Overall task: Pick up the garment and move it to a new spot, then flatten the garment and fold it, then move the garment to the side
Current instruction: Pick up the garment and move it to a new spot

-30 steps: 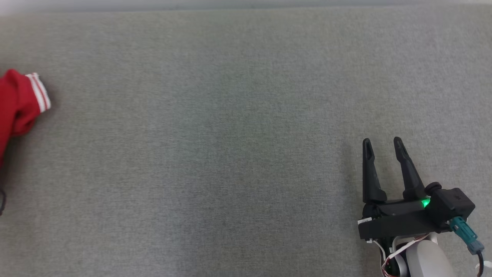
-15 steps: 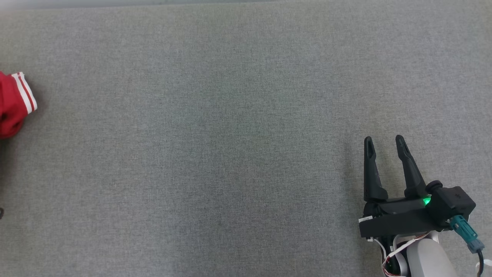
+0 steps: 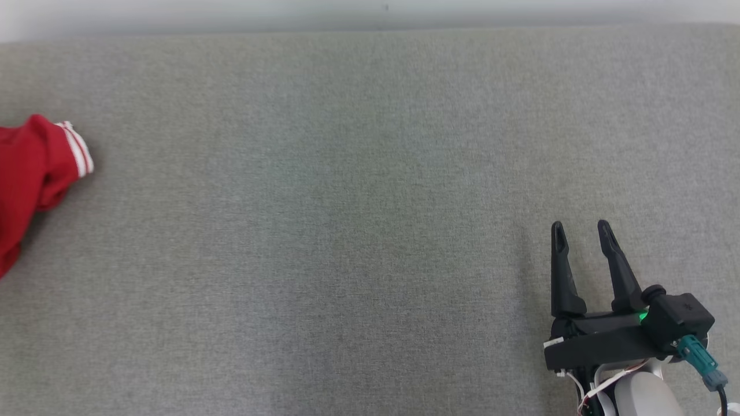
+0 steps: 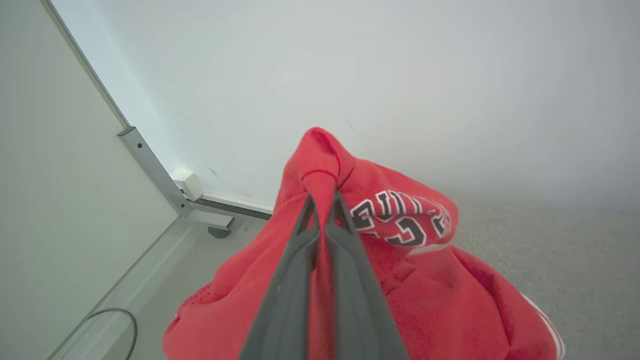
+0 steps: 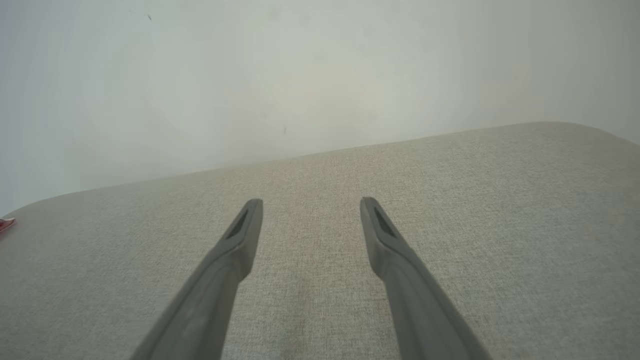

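Left wrist view: what has the left gripper (image 4: pixel 324 200) got?
— Fingers clamped together on a fold of the red garment (image 4: pixel 425 280), centre frame.
— And head view?
— Garment at the left edge; right gripper (image 3: pixel 581 226) lower right, fingers spread wide, holding nothing, above the grey surface (image 3: pixel 347 231).

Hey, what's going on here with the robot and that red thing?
The robot's left end effector is shut on a bunched fold of the red garment, which sits at the far left of the grey fabric surface. The right end effector is open and holds nothing, low on the right side of the surface. The garment is not yet flattened or folded.
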You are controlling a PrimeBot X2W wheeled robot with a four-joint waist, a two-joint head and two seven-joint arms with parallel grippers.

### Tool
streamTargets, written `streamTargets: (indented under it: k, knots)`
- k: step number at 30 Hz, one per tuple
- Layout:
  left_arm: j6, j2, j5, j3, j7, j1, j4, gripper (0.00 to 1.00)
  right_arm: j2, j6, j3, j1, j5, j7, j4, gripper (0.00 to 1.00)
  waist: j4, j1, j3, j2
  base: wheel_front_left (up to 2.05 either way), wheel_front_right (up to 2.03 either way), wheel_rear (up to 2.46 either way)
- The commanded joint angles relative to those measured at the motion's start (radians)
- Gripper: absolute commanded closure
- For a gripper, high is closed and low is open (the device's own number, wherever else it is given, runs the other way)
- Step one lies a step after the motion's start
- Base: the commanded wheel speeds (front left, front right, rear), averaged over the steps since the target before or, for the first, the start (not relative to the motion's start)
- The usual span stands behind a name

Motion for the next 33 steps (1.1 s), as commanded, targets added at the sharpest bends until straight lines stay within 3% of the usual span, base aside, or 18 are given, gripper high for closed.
streamTargets:
  k: [1, 10, 20, 27, 33]
  knots:
    - [-0.002, 0.008, 0.001, 0.0, -0.012, -0.017, -0.012, 1.0, 0.001, -0.002, 0.001, 0.01, 0.005, -0.003, 0.003, 0.0, 0.016, 0.0001, -0.025, -0.0001, 0.0, 0.0, 0.0]
    - [-0.022, 0.012, 0.008, -0.075, -0.068, -0.084, -0.225, 1.0, 0.001, -0.002, 0.014, 0.035, 0.025, -0.003, 0.015, 0.0, 0.011, 0.0001, -0.088, -0.0001, 0.0, 0.0, 0.0]
    - [-0.024, -0.009, -0.046, -0.186, -0.014, -0.119, -0.523, 1.0, 0.001, -0.002, 0.025, 0.027, 0.061, -0.003, 0.018, 0.0, -0.09, 0.0001, -0.1, -0.0001, 0.0, 0.0, 0.0]
    - [-0.02, -0.084, -0.075, -0.253, 0.047, -0.081, -0.671, 1.0, 0.001, -0.002, 0.032, 0.025, 0.082, -0.003, 0.019, 0.0, -0.179, 0.0001, -0.092, -0.0001, 0.0, 0.0, 0.0]
    - [-0.021, -0.158, -0.077, -0.335, 0.062, -0.033, -0.704, 1.0, 0.001, -0.002, 0.035, 0.021, 0.095, -0.003, 0.024, 0.0, -0.247, 0.0001, -0.087, -0.0001, 0.0, 0.0, 0.0]
